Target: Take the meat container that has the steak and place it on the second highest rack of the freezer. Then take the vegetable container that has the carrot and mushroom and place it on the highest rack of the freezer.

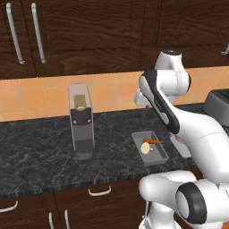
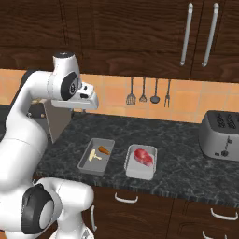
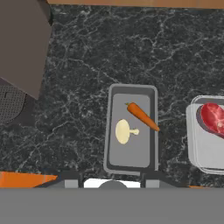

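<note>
On the dark counter lies the grey vegetable container [image 3: 131,153] [image 2: 88,165] [image 1: 159,154], holding an orange carrot [image 3: 142,116] [image 2: 104,150] [image 1: 152,142] and a cream mushroom [image 3: 123,131] [image 2: 94,156] [image 1: 146,148]. Just to its right sits the paler meat container [image 3: 205,153] [image 2: 137,170] with the red steak [image 3: 213,117] [image 2: 144,156]. My gripper [image 3: 111,179] [image 2: 88,103] [image 1: 142,99] hangs high above the vegetable container, looking down, open, nothing between its fingers. The freezer and its racks are out of view.
A grey coffee machine [image 1: 81,120] [image 3: 22,43] stands on the counter left of the trays. A toaster [image 2: 219,135] sits at the right. Kitchen utensils [image 2: 147,93] hang on the tiled wall. Dark cabinets run above and below the counter.
</note>
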Tool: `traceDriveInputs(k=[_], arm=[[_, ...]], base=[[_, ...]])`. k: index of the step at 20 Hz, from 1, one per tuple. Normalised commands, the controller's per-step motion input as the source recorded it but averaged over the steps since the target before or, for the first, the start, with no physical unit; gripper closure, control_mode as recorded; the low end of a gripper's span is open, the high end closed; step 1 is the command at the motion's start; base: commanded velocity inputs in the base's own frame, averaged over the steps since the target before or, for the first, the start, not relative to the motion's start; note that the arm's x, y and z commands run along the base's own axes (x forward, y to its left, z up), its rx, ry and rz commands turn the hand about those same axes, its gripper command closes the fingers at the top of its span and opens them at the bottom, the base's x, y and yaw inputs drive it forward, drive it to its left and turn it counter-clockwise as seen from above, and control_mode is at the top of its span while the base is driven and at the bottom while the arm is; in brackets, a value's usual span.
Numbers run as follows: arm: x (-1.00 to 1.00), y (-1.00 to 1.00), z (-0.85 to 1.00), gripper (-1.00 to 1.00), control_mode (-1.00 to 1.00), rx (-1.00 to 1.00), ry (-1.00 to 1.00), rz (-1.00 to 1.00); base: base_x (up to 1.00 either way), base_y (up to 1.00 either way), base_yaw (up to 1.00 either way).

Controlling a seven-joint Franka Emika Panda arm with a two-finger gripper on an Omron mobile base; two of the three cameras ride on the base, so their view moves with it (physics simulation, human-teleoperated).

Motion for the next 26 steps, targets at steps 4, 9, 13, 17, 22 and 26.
traceDriveInputs(k=[4,9,13,17,22,26], arm=[[-0.26,-0.48,-0.02,-1.00,-1.00,0.04,-0.05,-0.06],[-0.76,-0.80,-0.61,-1.00,-1.00,0.03,-0.06,-0.34],[-0.41,-0.94,-0.62,-1.00,-1.00,0.08,0.01,-0.38],[-0.01,-1.00,-0.52,-1.00,-1.00,0.17,0.04,-0.57],[-0.01,-0.95,-0.29,-1.00,-1.00,0.31,0.08,-0.65],[-0.11,-0.97,-0.04,-1.00,-1.00,0.47,0.16,-0.55]], base=[[0.00,0.00,0.00],[0.00,0.00,0.00],[0.00,0.00,0.00],[0.00,0.00,0.00],[0.00,0.00,0.00],[0.00,0.00,0.00]])
